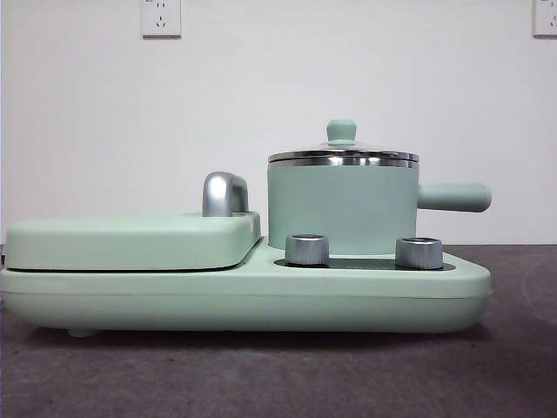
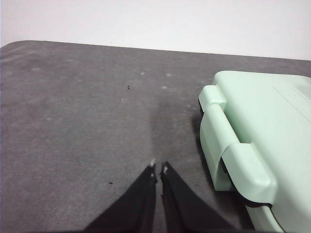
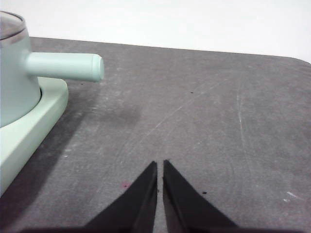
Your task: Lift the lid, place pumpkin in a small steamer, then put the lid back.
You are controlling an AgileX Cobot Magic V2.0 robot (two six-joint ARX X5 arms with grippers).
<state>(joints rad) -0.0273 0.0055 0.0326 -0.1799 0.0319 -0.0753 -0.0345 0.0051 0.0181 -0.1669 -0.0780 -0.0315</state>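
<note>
You see the small steamer (image 1: 341, 209) standing on the right part of the wide mint-green appliance base (image 1: 244, 296), behind two silver knobs (image 1: 307, 249). The lid (image 1: 343, 152) sits closed on its steel rim, with the green knob on top. The straight handle (image 1: 454, 197) of the steamer points to the right in the front view. Through the lid you cannot see inside the pot from this low angle, so what it contains is hidden.

The pumpkin is in none of the three views, so you cannot say where it is.

On the left part of the base lies the flat cover (image 1: 130, 241) with its chrome handle (image 1: 224, 193).

The left gripper (image 2: 158, 167) hangs over the bare grey table (image 2: 87, 126), beside the end of the appliance, not touching it. Its two jaws are pressed together, with only a thin line between the tips, and they hold nothing. In that view the appliance is cut off by the picture's edge.

The right gripper (image 3: 160, 166) is also over bare table, well apart from the steamer's handle. Its jaws are pressed together too and carry nothing. There the steamer is cut off at the edge; only part of the wall, the lid rim and the handle show.

In the front view neither arm appears.
</note>
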